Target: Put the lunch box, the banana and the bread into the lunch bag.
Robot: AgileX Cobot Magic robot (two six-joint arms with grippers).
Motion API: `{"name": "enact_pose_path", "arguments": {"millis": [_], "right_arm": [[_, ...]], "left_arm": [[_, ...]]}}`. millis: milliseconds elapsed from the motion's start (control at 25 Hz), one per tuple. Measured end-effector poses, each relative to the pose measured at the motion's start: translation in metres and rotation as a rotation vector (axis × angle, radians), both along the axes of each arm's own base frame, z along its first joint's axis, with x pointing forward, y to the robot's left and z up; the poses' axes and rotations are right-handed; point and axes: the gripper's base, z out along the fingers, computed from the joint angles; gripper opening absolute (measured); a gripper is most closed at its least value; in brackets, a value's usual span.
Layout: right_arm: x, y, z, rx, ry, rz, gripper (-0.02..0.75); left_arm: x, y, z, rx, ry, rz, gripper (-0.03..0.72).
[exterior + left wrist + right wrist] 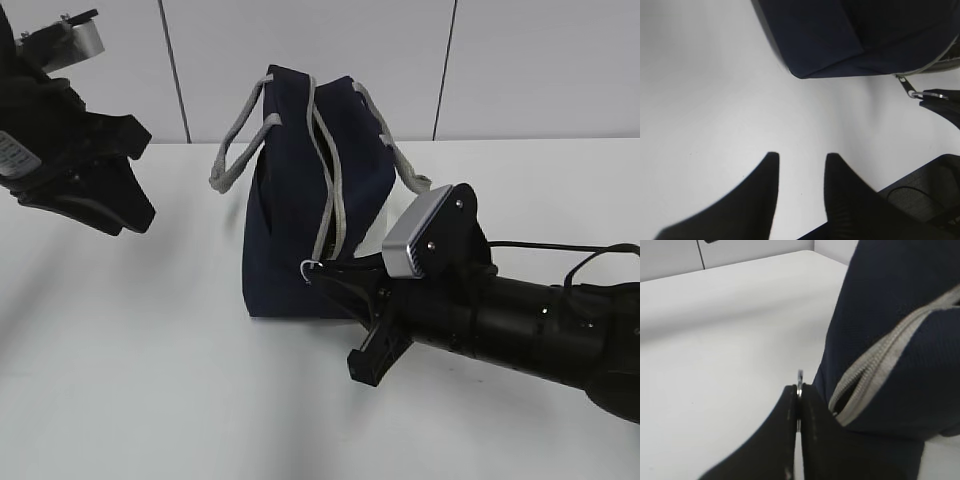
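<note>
One lunch bag [300,210] | zipper [880,365] part-open | contents unseen | right claw [799,405] pinching ring pull [800,382]

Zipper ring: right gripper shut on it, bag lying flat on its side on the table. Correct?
Not quite. The lunch bag stands upright, handles up, as the exterior view shows. The rest holds: the right gripper is shut on the zipper ring.
</note>
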Motion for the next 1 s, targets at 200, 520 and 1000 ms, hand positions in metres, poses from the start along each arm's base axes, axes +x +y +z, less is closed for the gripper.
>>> {"name": "enact_pose_path", "arguments": {"millis": [200, 520, 1000], "right_arm": [[-0.003, 0.001, 0.006, -0.001, 0.018, 0.036, -0.016], [0.006, 0.01, 0.02, -0.003, 0.019, 0.09, -0.016], [0.019, 0.013, 0.029, -0.056, -0.008, 0.077, -0.016]], "left_arm": [[0.0, 0.0, 0.0, -0.001, -0.003, 0.001, 0.235], [0.0, 0.0, 0.0, 0.003, -0.011, -0.012, 0.235], [0.009, -0.001, 0.002, -0.007, -0.103, -0.003, 0.235]]}}
